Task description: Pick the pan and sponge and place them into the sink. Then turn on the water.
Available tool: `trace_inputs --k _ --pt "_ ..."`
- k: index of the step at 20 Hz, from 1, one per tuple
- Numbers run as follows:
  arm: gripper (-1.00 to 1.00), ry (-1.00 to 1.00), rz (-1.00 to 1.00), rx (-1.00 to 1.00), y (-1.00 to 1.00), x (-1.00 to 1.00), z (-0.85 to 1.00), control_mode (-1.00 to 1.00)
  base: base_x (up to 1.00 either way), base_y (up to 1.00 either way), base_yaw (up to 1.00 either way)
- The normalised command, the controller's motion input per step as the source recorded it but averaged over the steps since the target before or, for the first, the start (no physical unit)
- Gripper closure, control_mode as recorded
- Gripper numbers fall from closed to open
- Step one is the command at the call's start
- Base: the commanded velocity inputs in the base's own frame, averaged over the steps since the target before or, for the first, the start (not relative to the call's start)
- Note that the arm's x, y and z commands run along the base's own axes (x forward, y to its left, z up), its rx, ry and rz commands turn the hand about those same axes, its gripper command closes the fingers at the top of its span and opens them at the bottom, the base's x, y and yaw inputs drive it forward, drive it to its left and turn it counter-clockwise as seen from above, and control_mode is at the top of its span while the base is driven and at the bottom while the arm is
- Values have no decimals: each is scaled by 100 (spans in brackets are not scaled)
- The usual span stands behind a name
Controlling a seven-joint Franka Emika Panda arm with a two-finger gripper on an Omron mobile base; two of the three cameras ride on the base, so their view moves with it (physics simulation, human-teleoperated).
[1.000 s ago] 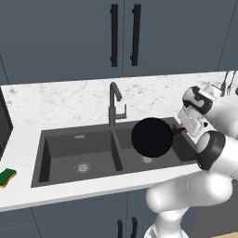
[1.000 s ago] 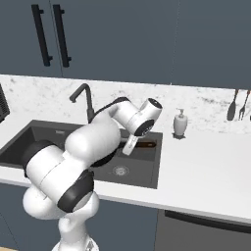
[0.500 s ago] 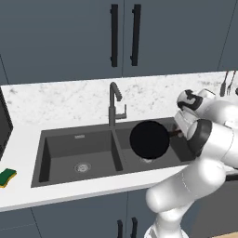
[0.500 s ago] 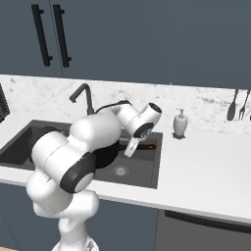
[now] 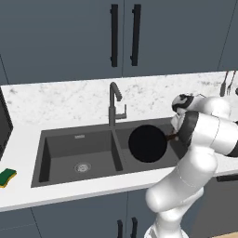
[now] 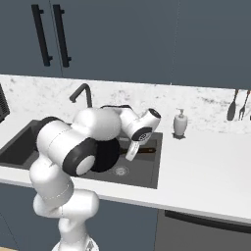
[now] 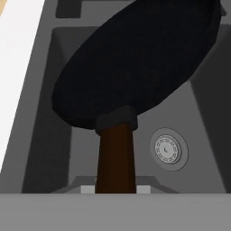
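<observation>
Left base view: the pan (image 5: pixel 147 143) hangs over the right basin of the sink (image 5: pixel 60 153); the sponge (image 5: pixel 7 176) lies on the counter (image 5: pixel 28 139) left of it. Right base view: the gripper (image 6: pixel 131 153) pinches the brown handle. Hand view: the pan tilts above a drain (image 7: pixel 168 150)

Soap dispenser (image 6: pixel 180 122) stood upright on marble counter (image 6: pixel 206 157) — utensils (image 6: pixel 237 104) hung on backsplash; dark cabinets (image 5: pixel 123 35) mounted above.
</observation>
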Motion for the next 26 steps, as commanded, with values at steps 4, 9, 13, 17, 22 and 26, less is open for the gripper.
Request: trace_inputs --k 4,9,13,17,22,26 --pt "100 0 2 0 0 18 -28 -100 0 0 0" --pt "100 0 3 0 0 17 -25 -100 0 0 0" --pt "100 0 3 0 0 22 -24 -100 0 0 0" --pt "100 0 2 0 0 21 -24 -100 0 0 0" --pt "100 0 3 0 0 17 -32 -100 0 0 0" --pt "100 0 2 0 0 17 -33 -100 0 0 0"
